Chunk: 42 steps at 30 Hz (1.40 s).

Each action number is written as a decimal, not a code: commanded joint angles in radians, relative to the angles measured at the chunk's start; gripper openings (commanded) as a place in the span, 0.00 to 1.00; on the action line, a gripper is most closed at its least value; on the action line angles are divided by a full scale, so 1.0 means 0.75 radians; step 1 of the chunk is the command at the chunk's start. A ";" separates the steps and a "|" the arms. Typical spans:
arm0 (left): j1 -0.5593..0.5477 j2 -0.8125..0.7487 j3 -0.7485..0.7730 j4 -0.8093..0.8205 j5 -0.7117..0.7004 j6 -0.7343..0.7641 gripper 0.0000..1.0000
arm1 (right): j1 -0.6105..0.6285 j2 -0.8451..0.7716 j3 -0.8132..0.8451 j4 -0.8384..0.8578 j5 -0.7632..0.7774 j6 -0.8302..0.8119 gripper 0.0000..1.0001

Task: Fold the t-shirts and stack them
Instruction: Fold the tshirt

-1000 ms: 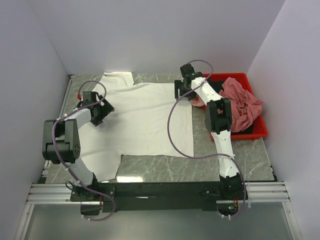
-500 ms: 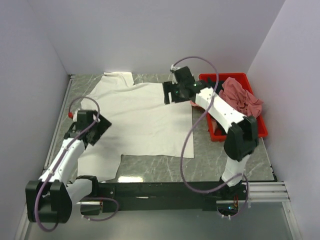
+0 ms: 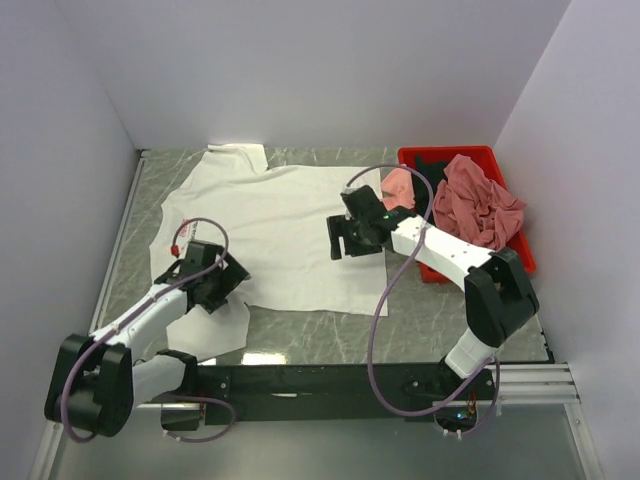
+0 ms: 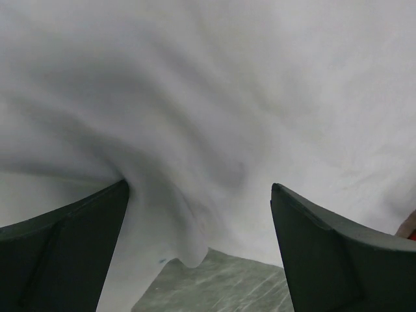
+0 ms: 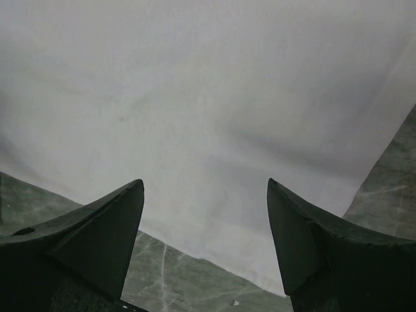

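I'm looking down on the grey marble-patterned bench [image 3: 430,330]. Most of its left and middle is covered by the large white cloth t-shirt [image 3: 280,215], spread open with its collar toward the left. A small red print shows on the side facing up. The body lies fairly flat, but the near-left corner is rumpled, and a loose flap of white reaches toward the bench's near edge. I judge that no fold has been made in it yet, and I see no stack anywhere on the bench. At the far right sits the red plastic bin [image 3: 470,151], holding the rest in a heap: a crumpled dusty rose tee [image 3: 482,205] on top, a light pink tee [image 3: 398,186] spilling over the bin's left wall, and a black tee [image 3: 430,165] at the back. So the job looks near its start: this shirt to fold, then the binned ones to pull out, fold and pile. My left tool [image 3: 213,282] hangs low over the rumpled near-left corner with its jaws spread as wide as they go; cloth bunches between them in the wrist view but is not pinched. My right tool [image 3: 350,236] hovers over the shirt's right side near the hem, jaws also well apart, holding nothing.
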State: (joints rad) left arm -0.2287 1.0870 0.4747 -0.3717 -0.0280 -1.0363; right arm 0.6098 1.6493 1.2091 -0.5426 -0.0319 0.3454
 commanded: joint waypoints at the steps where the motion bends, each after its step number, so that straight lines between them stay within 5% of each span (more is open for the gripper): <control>1: -0.073 0.135 0.017 0.133 0.023 -0.036 1.00 | -0.005 -0.107 -0.086 0.114 0.028 0.073 0.82; 10: -0.223 0.385 0.263 -0.007 -0.130 -0.032 0.99 | -0.040 -0.096 -0.221 0.143 0.032 0.100 0.82; 18: -0.272 0.046 0.296 -0.316 -0.175 -0.154 0.99 | -0.042 -0.176 -0.250 0.143 -0.009 0.067 0.82; 23: -0.460 -0.177 0.277 -0.670 -0.282 -0.473 0.99 | -0.040 -0.223 -0.277 0.163 -0.033 0.065 0.82; 26: -0.597 -0.249 0.173 -0.668 -0.223 -0.667 0.98 | -0.042 -0.236 -0.287 0.171 -0.041 0.067 0.82; 34: -1.012 -0.114 0.115 -0.737 -0.284 -1.207 0.93 | -0.040 -0.221 -0.303 0.192 -0.082 0.063 0.82; 42: -1.031 0.064 0.087 -0.709 -0.339 -1.355 0.77 | -0.040 -0.217 -0.309 0.194 -0.084 0.055 0.82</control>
State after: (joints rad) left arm -0.9966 1.1179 0.5419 -0.8650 -0.2150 -1.8931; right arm 0.5842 1.5074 0.9890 -0.4271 -0.0948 0.4007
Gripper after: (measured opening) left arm 0.782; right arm 0.822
